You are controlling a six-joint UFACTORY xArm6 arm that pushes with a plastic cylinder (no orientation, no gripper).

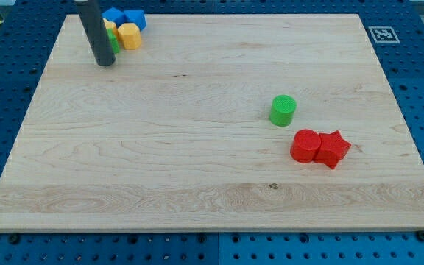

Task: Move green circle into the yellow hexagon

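Observation:
The green circle block (283,110) stands right of the board's middle, alone. The yellow hexagon block (129,35) sits near the view's top left in a tight cluster with two blue blocks (124,18), another yellow block (109,28) and a green block (114,42) partly hidden behind the rod. My tip (105,62) rests on the board just below and left of that cluster, close to the hidden green block and far to the left of the green circle.
A red circle block (305,145) and a red star block (333,149) touch each other just below the green circle. A wooden board (197,169) lies on a blue perforated table; a marker tag (381,34) is at its top right corner.

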